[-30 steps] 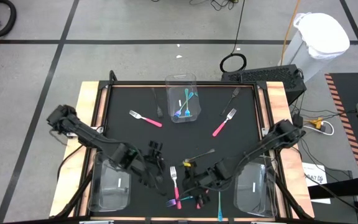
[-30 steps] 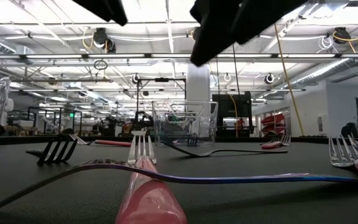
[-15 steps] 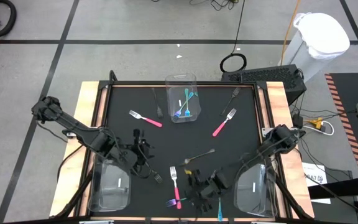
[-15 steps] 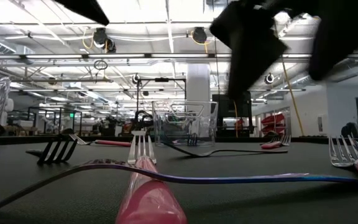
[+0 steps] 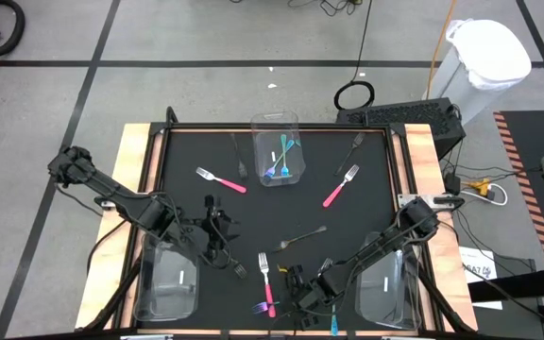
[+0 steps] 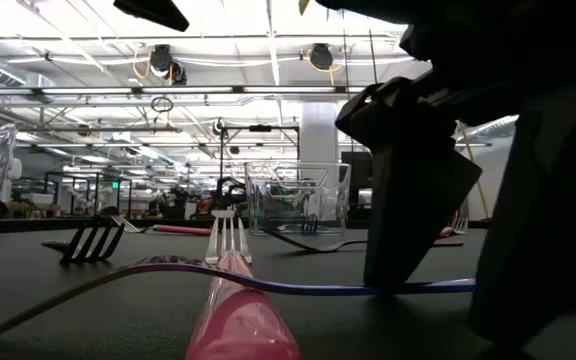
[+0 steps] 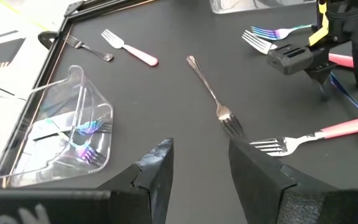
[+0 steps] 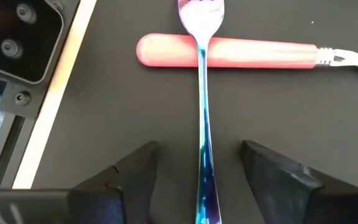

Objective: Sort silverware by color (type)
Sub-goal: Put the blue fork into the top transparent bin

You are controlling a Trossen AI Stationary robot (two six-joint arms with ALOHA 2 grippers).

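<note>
An iridescent blue fork (image 8: 202,124) lies near the table's near edge, its head resting across the handle of a pink fork (image 8: 229,53). My right gripper (image 8: 204,177) is low over it, open, one finger on each side of the blue handle; I see no touch. In the high view the right gripper (image 5: 302,300) is at the near centre. My left gripper (image 5: 217,231) hovers open and empty left of centre. Three more pink forks (image 5: 220,179) (image 5: 341,186), a silver fork (image 5: 302,236) and a dark fork (image 5: 355,146) lie flat on the mat.
A clear bin (image 5: 277,127) at the far centre holds blue and teal forks. Clear bins stand at the near left (image 5: 173,283) and near right (image 5: 385,288). A small dark fork (image 5: 239,271) lies near my left gripper, and a teal fork (image 5: 333,321) lies by the near edge.
My right gripper has sunk toward the near edge and come down around the blue fork's handle. My left gripper has drawn back toward the table's left edge and now keeps still. No fork has moved.
</note>
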